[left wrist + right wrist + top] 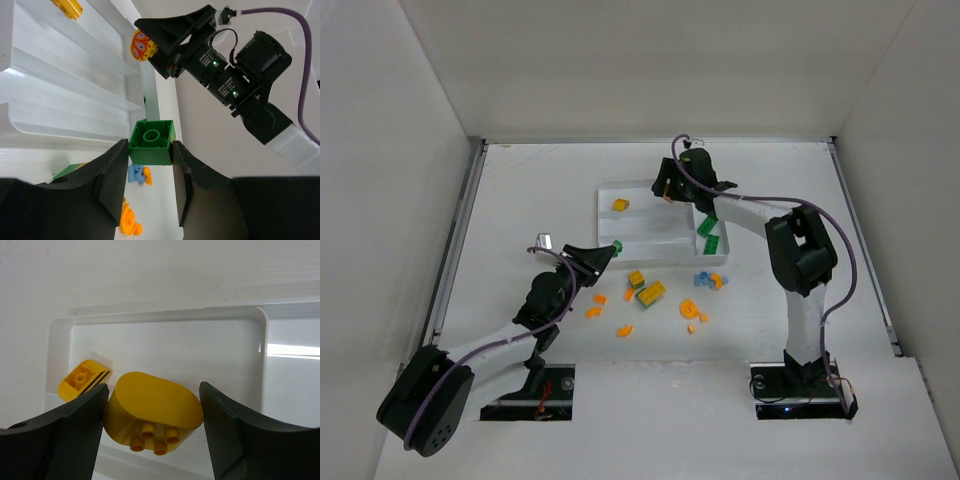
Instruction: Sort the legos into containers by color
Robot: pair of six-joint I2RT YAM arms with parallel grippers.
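Loose legos (pixel 648 290), yellow, orange and light-blue, lie mid-tabletop, just short of the tray's near rim. The left gripper (pixel 150 150) pinches a green brick (pixel 151 141) in the air beside the near left corner of the tray (pixel 602 205). Its likely target is the crosswise section at the right end, where green bricks (pixel 708 235) already lie.

Farther back, the right gripper (pixel 152 405) clamps a rounded yellow piece (pixel 152 407) above the far section, beside a yellow brick (pixel 82 380). Sorting looks midway; next, each arm must lower and release its piece.

The tabletop (pixel 520 200) is white, enclosed by plain white walls (pixel 640 60).
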